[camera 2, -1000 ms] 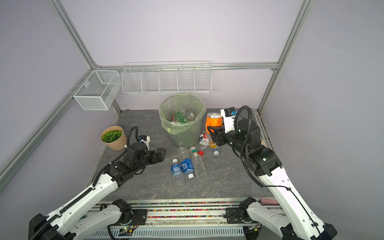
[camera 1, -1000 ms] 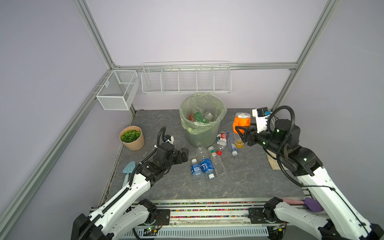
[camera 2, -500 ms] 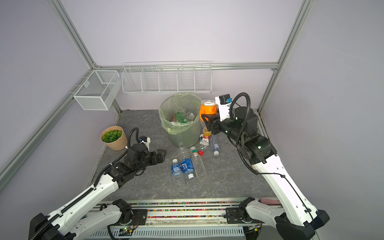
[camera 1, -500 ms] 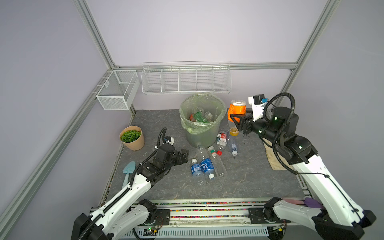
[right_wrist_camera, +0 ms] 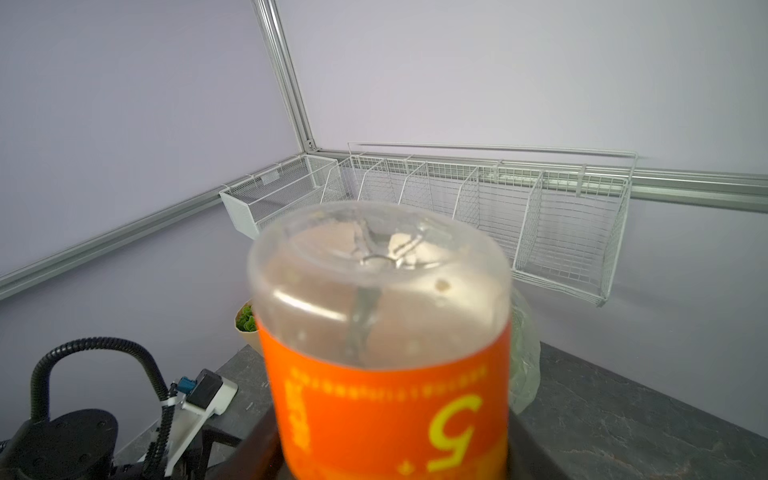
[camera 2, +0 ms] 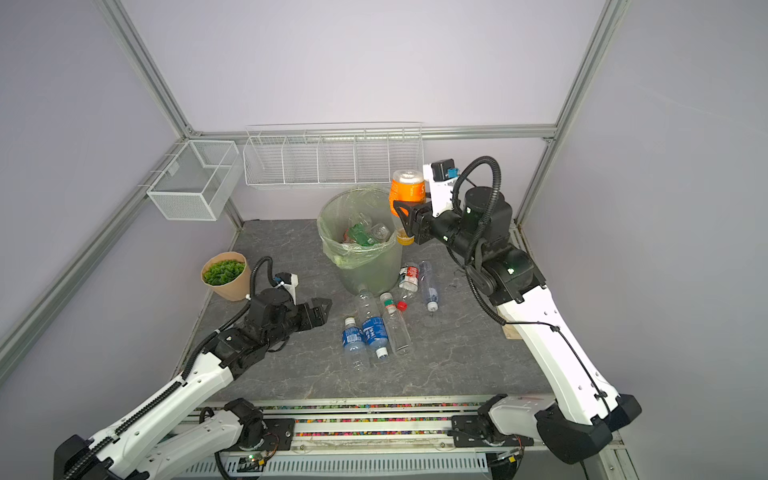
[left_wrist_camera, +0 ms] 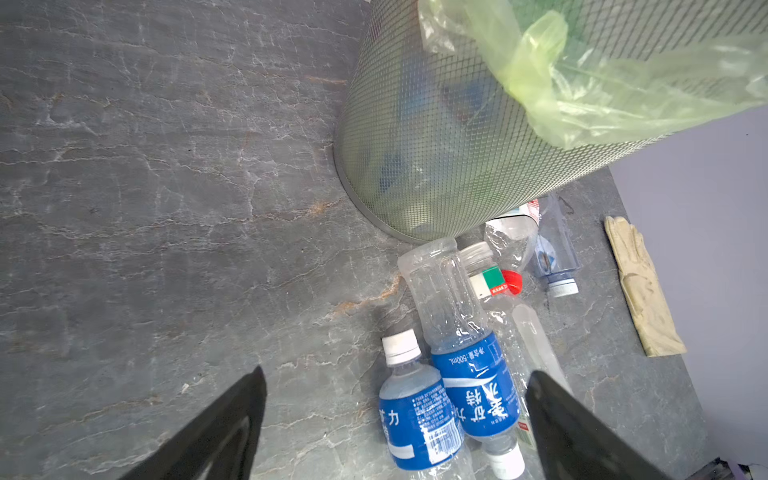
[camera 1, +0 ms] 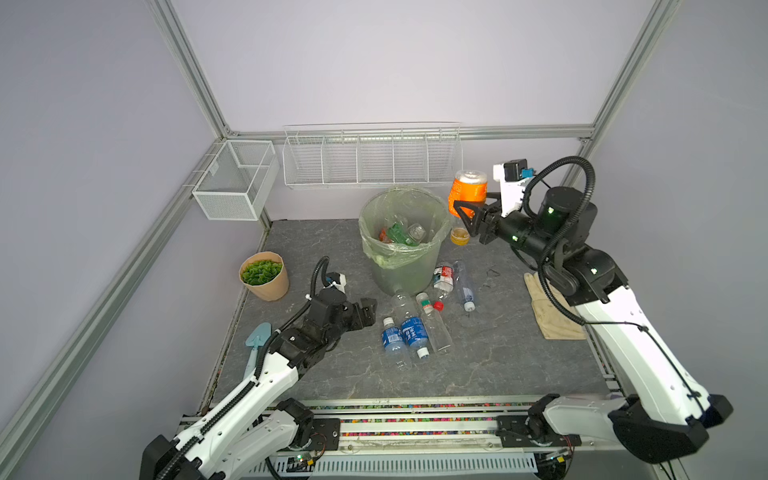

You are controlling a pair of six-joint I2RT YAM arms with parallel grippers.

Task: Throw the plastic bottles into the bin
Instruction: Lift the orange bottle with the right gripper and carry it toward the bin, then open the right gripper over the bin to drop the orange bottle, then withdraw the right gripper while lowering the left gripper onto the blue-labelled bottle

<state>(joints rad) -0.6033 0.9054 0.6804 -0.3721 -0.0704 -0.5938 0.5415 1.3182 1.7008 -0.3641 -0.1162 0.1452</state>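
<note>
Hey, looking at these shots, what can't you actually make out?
What lies deep in the bin: both top views show only the top layer; the bag and upper bottles hide the rest, and the left wrist view gives blurs through the wall.
Where the right gripper touches the orange bottle: in the right wrist view the bottle itself hides it.
The small dark squiggle on the table: too small in both top views.

Reads "500mL" plus Chinese characters on larger blue-label bottle (left_wrist_camera: 476, 390); "力" on smaller blue-label bottle (left_wrist_camera: 415, 419); yellow "5"-like glyph on orange-label bottle (right_wrist_camera: 386, 399).
</note>
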